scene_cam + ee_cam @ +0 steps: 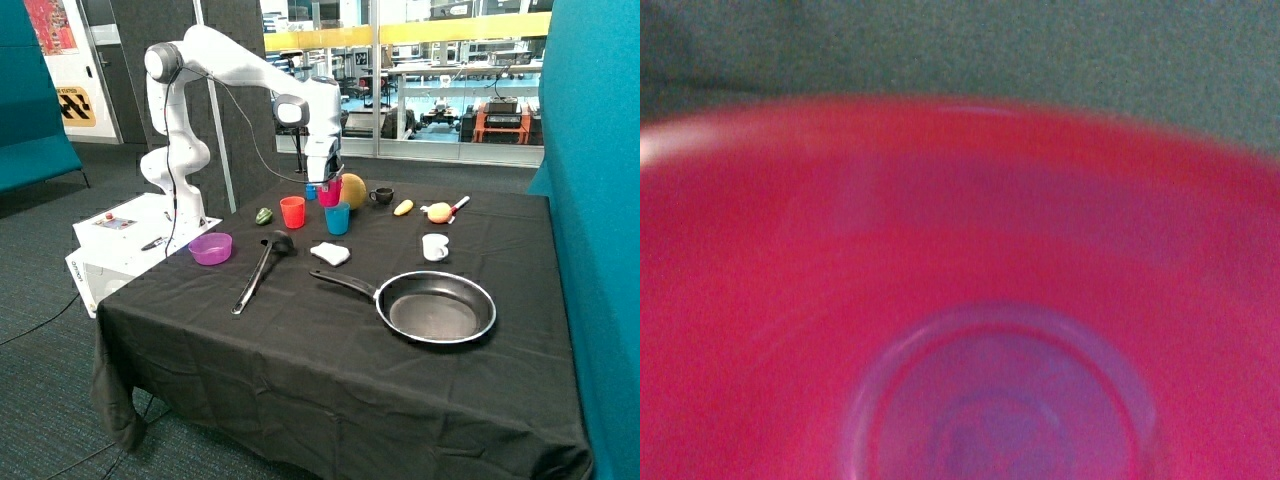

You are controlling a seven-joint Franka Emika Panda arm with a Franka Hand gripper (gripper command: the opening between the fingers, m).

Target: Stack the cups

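Observation:
My gripper (325, 183) is shut on the magenta-pink cup (329, 193) and holds it upright just above the blue cup (338, 219), which stands on the black table (330, 380). I cannot tell whether the two cups touch. The red cup (292, 212) stands beside the blue one, on the side toward the robot base. In the wrist view the inside of the magenta-pink cup (960, 250) fills the picture and hides my fingers.
An orange round fruit (353, 189) and a black mug (382, 195) sit right behind the cups. A white cloth (331, 253), a black ladle (262, 265), a purple bowl (210, 248), a frying pan (440, 305) and a white mug (435, 246) lie nearer the front.

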